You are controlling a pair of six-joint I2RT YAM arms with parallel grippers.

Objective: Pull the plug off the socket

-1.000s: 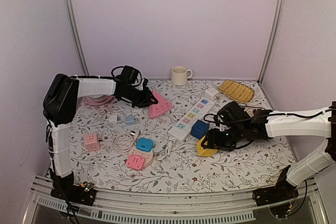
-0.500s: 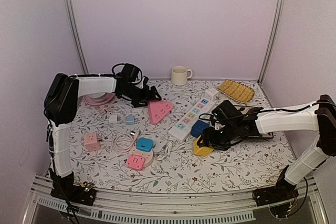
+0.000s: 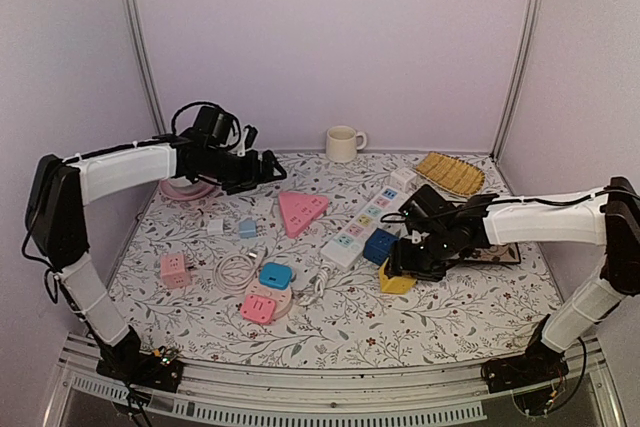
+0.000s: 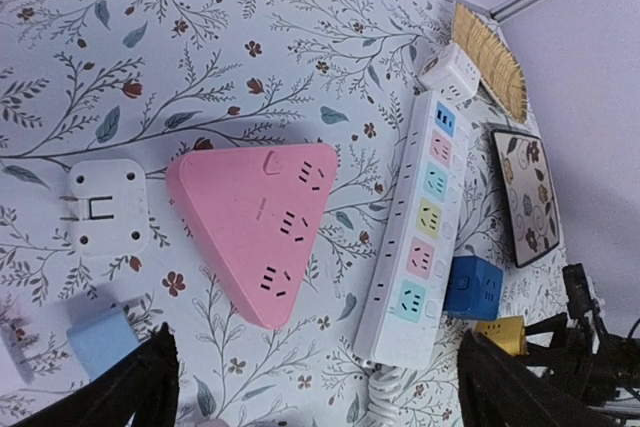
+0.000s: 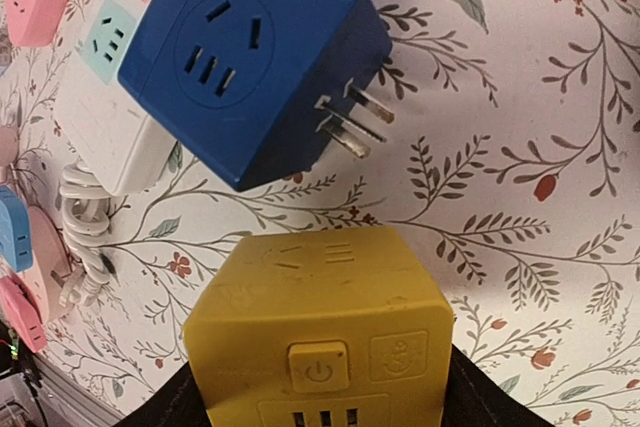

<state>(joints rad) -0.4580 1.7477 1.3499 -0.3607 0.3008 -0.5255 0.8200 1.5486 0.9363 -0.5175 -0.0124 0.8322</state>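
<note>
Two grippers: L gripper (image 3: 265,172) just sprang wide, empty, backed off rear-left; R gripper (image 5: 328,394) clamped on yellow cube (image 5: 320,297).
Pink triangle socket (image 3: 302,209): let go, flat mid-table.
Blue cube plug (image 5: 250,57): prongs bare, just beside yellow cube; prob. unplugged.

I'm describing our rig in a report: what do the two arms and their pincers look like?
The left arm and right arm have white-sleeved links and black joints. Black cables loop near the wrists. The left pincer and right pincer are black, two-fingered.
</note>
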